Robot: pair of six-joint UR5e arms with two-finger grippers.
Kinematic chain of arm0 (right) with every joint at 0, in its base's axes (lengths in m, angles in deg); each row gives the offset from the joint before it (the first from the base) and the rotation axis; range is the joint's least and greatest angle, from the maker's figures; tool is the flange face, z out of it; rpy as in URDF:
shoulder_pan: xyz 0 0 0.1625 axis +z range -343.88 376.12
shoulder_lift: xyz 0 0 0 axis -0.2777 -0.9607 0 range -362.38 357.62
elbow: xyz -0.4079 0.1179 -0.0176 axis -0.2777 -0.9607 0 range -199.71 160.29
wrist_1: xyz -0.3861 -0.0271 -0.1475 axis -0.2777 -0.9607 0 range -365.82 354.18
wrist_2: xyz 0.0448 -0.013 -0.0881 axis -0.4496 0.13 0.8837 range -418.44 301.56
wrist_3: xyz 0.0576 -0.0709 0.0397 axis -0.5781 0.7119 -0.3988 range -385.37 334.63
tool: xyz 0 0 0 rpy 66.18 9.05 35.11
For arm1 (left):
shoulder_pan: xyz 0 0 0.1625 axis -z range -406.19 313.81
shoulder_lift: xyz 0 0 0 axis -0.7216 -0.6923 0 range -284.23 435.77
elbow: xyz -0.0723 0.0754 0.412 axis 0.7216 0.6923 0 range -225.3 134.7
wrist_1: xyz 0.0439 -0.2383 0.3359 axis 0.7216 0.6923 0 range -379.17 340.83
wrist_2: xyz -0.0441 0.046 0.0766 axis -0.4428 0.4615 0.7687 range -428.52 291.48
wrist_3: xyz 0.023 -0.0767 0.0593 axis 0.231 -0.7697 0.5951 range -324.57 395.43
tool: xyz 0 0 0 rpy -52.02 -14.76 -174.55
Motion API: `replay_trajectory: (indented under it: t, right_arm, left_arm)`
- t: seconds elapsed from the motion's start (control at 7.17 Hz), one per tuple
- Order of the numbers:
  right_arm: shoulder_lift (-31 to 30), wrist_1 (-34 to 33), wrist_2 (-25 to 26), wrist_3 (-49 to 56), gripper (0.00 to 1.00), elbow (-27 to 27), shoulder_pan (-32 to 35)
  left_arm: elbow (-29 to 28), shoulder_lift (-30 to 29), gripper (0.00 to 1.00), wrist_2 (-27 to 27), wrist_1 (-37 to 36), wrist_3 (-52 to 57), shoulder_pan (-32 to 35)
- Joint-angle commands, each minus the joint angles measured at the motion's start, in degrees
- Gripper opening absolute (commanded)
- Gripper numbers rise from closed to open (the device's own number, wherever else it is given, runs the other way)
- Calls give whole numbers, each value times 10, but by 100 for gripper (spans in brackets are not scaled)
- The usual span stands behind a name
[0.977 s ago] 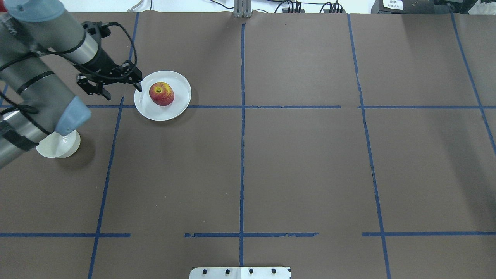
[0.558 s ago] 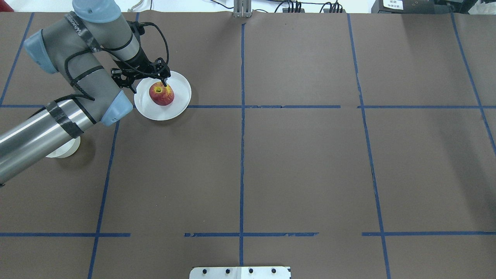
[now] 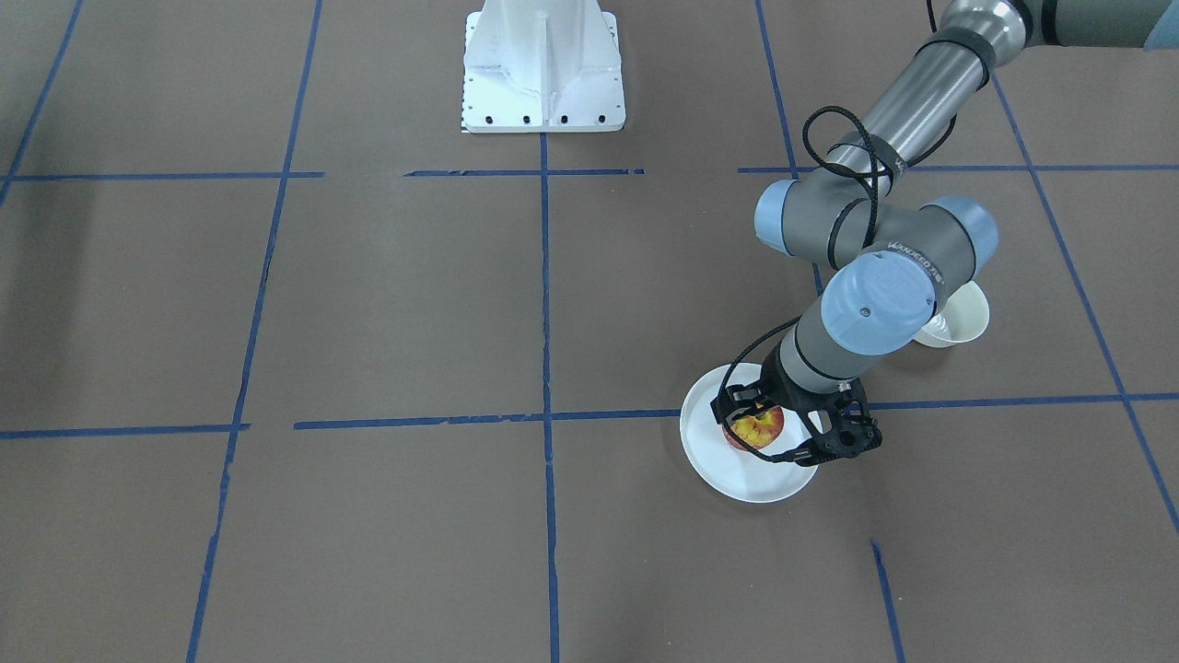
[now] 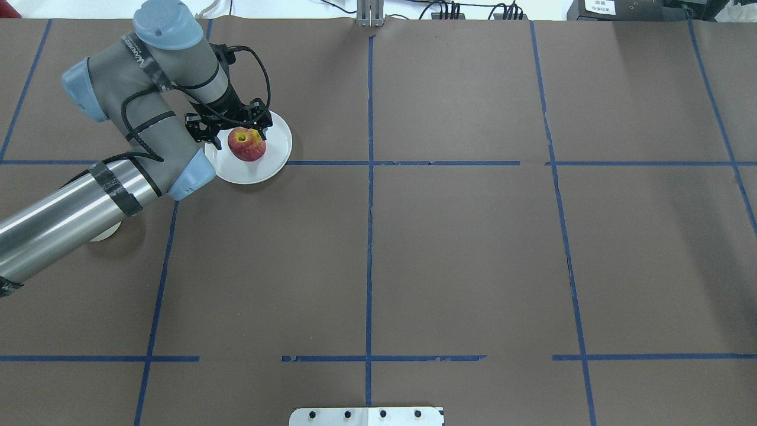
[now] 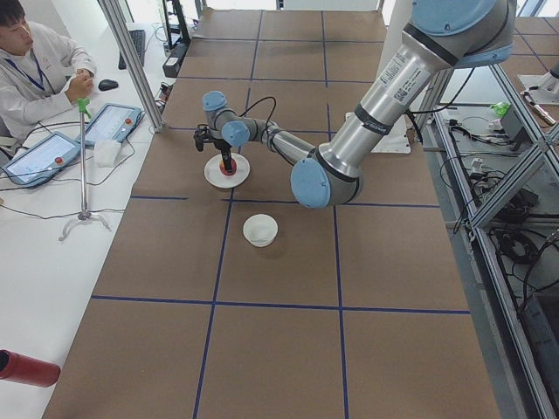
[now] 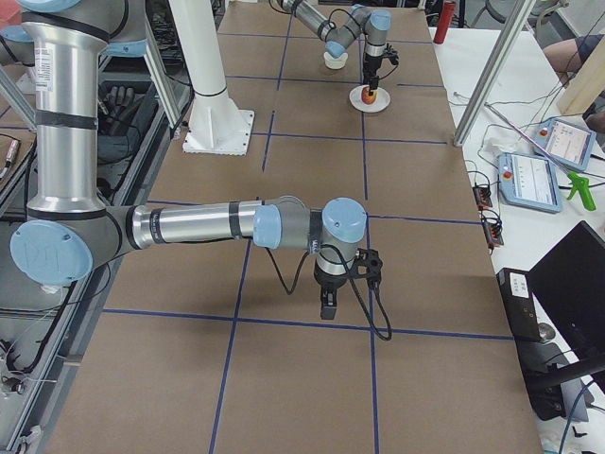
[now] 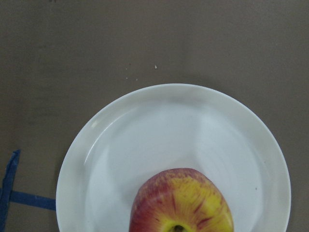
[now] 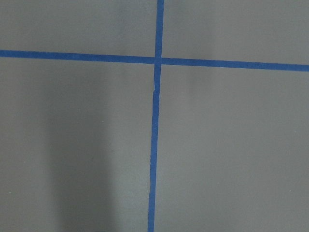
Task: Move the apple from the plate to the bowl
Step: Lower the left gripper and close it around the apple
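**Overhead exterior.** The small round red apple with yellow streaks (image 4: pixel 246 145) is recorded on the flat round white plate (image 4: pixel 278 158), on the far left part of the brown paper-covered bench (image 4: pixel 473 236). The left end effector (image 4: pixel 235 130) is held over the plate's far side with its fingers spread. The apple lies just on the near side of the gap between them. Contact cannot be told.

**Exterior front-facing.** The spread fingers are seen at either side of the apple, which sits closer to one finger than to the other. The small deep off-white bowl (image 3: pixel 965 318), half hidden by the left arm's elbow, is shown beyond the plate, apart from it.

**Exterior left.** The bowl is shown whole here, with nothing in it.

**Exterior right.** The right end effector (image 6: pixel 326 305) is seen only in this view. It is pointed down over the bench, well apart from the plate. Whether it is spread or pressed together cannot be told.

**Left wrist-mounted.** The apple's upper half is cut by the bottom edge, and the plate's bare floor lies beyond it. No fingers are shown.

**Right wrist-mounted.** Only bench paper and crossed blue tape lines (image 8: pixel 154 145) are shown.
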Motion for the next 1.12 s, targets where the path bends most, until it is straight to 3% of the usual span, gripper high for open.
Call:
replay_trajectory:
  t: [0.0, 0.28, 0.56, 0.7, 0.84, 0.98]
  right_arm:
    - [0, 0, -1, 0, 100, -1, 0]
    - [0, 0, -1, 0, 100, -1, 0]
    - [0, 0, 0, 0, 100, -1, 0]
    - [0, 0, 0, 0, 100, 0, 0]
    - [0, 0, -1, 0, 100, -1, 0]
    - [0, 0, 0, 0, 100, 0, 0]
  left_arm:
    - [-43, -14, 100, 1, 40, -1, -2]
    - [-55, -18, 94, 1, 40, 0, -9]
    - [-54, -16, 19, 1, 39, 3, -11]
    - [-39, -16, 0, 3, 32, 4, -5]
    - [24, 2, 0, 2, -8, 6, 23]
    - [149, 66, 0, 3, -66, 24, 30]
